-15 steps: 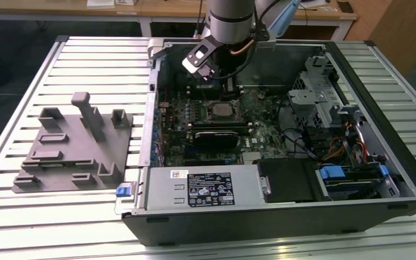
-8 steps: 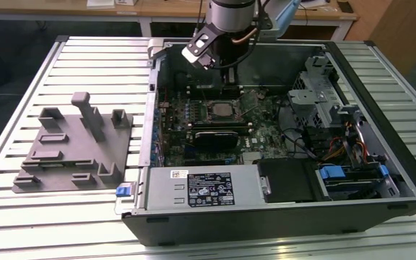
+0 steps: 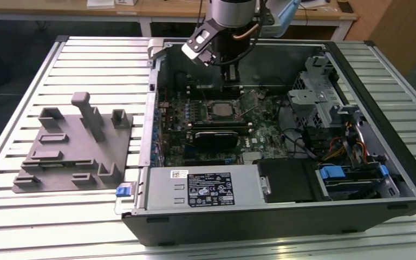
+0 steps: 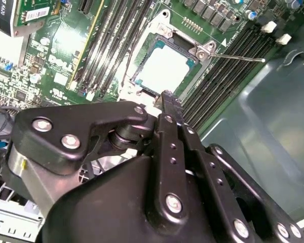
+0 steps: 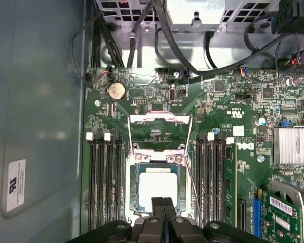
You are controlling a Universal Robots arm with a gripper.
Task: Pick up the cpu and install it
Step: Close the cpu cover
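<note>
The cpu [image 3: 220,110], a flat silver square, lies in the motherboard socket inside the open computer case [image 3: 381,70]. Both wrist views show the cpu [image 4: 163,68] [image 5: 158,188] seated in the socket frame. The socket's load plate [image 5: 160,126] is swung open, and its thin lever [image 4: 243,57] sticks out to one side. My gripper [image 3: 229,73] hangs above the board over the socket. Its black fingertips [image 5: 163,203] are pressed together with nothing between them, and they sit just above the cpu's edge.
A grey plastic fixture tray [image 3: 71,146] lies on the slatted table at the exterior view's left. Around the socket are memory slots [image 5: 104,182], a green expansion card [image 5: 286,212], cables [image 5: 192,61], the power supply [image 3: 201,187] and a drive cage [image 3: 324,97].
</note>
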